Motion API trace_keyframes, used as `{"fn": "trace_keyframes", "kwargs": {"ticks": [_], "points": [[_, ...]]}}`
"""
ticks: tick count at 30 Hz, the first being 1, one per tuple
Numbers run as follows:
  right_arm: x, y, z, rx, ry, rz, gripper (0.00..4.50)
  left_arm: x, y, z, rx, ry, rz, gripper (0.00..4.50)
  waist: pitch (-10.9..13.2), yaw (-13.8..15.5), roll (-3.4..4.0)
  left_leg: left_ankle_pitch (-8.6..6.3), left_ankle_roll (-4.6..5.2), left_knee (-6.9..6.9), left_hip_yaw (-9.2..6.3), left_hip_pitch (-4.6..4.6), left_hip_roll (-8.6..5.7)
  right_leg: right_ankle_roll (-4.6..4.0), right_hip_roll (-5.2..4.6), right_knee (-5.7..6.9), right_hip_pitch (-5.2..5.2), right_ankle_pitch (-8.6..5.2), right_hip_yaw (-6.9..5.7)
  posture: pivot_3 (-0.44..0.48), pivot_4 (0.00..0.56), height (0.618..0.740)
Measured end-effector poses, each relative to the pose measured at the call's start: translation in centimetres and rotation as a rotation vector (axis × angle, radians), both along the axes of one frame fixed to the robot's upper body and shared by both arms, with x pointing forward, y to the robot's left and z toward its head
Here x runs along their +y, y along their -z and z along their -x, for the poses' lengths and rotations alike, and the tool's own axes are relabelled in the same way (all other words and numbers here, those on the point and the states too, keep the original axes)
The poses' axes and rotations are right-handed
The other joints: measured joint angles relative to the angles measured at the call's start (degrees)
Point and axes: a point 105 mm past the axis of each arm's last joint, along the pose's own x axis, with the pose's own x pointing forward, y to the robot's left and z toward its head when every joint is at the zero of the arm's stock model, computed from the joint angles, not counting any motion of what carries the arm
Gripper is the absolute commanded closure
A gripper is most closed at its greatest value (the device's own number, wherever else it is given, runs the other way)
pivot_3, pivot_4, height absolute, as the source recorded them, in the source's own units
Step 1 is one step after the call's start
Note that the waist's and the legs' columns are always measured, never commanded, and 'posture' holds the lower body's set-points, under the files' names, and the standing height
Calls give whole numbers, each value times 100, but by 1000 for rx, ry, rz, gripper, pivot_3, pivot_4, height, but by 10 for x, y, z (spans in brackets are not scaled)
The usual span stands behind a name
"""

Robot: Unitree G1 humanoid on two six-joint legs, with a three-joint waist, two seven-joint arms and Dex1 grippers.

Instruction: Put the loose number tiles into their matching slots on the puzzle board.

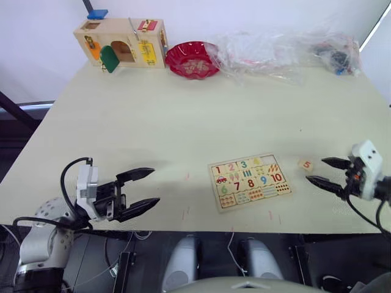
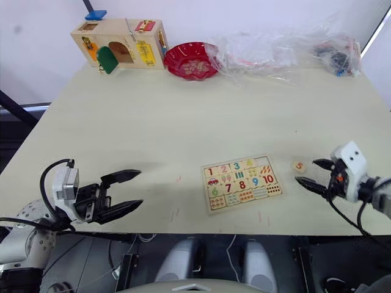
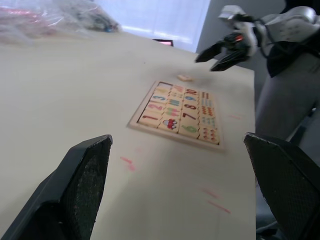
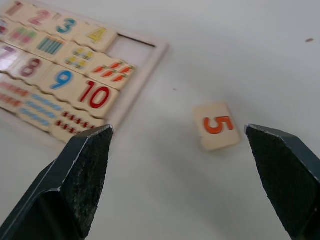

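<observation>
Loose 5 tile (image 4: 216, 126) beside puzzle board (image 4: 142, 75)

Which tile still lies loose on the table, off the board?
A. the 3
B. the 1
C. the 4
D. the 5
D. The 5 tile lies on the table beside the board, whose top-row slot after the 4 is empty, while 1 to 4 sit in place.

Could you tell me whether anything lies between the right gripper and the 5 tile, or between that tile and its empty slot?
Nothing visible does. The 5 tile lies alone on bare table ahead of the open right gripper, and the stretch to the empty slot at the board's corner is bare.
</observation>
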Motion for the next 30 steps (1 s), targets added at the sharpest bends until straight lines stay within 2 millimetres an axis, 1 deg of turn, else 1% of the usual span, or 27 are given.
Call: {"fn": "trace_keyframes", "kwargs": {"ticks": [2, 7, 10, 12, 13, 15, 16, 30], "points": [[-2, 2, -8, 24, -10, 18, 107, -1, -2, -2, -7, 5, 0, 0, 0, -1, 0, 0, 0, -2, -1, 0, 1, 0, 3, 0, 0, 0, -1, 0, 150, 740], [-7, 21, -19, 129, -44, 48, 107, -3, -5, -3, -8, 11, -1, 0, 0, 0, 0, 0, 0, -2, 3, -2, 0, 1, 4, -1, 0, 0, 1, 0, 150, 740], [-8, 24, -22, 144, -54, 57, 107, -4, -5, -2, -6, 12, -1, 0, 0, -2, 0, 0, 0, 1, 4, 0, 0, 2, 4, 2, 0, 1, 2, 0, 150, 740], [-9, 23, -26, 141, -58, 59, 107, -5, -5, -2, -6, 14, -2, 0, 0, -6, 0, 0, 0, 2, 5, 1, 0, 2, 5, 3, 0, 1, 2, 0, 150, 740], [-10, 22, -28, 140, -59, 60, 321, -5, -6, -2, -7, 14, -3, 0, 0, -6, 0, 0, 0, 2, 5, 1, 1, 2, 5, 3, 0, 1, 2, 0, 150, 740], [-11, 21, -31, 140, -55, 58, 912, -6, -6, -1, -10, 18, -4, 0, 1, -6, 1, 0, 0, 1, 6, 1, 0, 2, 5, 3, -1, 1, 3, 0, 150, 740], [-10, 21, -33, 139, -63, 64, 1441, -7, -7, -1, -12, 17, -5, 0, 0, -6, 0, 0, 0, 1, 5, 1, 0, 2, 6, 3, -1, 1, 3, 0, 150, 740], [-10, 25, -34, 118, -79, 90, 1441, -9, -8, -2, -4, 11, -6, 0, 0, -2, 0, 0, 0, 2, 7, 1, 0, 4, 6, 3, 0, 2, 4, 0, 150, 740]]}}
